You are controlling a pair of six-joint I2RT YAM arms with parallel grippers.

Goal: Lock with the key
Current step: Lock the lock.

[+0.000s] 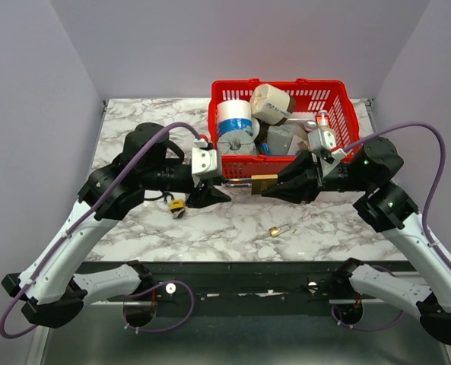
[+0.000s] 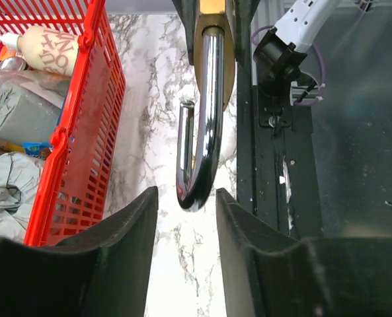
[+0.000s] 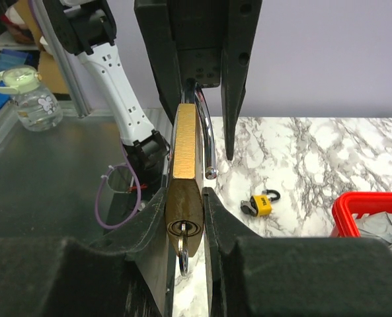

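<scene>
Right gripper (image 1: 269, 190) pins the brass padlock (image 1: 265, 181) steady. At its nine o'clock, left gripper (image 1: 223, 192) straddles the shackle (image 2: 212, 79), jaws apart.

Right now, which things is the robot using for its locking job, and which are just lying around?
Job: big brass padlock, its key, right gripper gripping it, left gripper open around the shackle.
Lying about: yellow padlock, small brass padlock, red basket of clutter.

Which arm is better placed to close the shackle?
Left. The left gripper, open, straddles the shackle; the right gripper is clamped on the padlock.
</scene>
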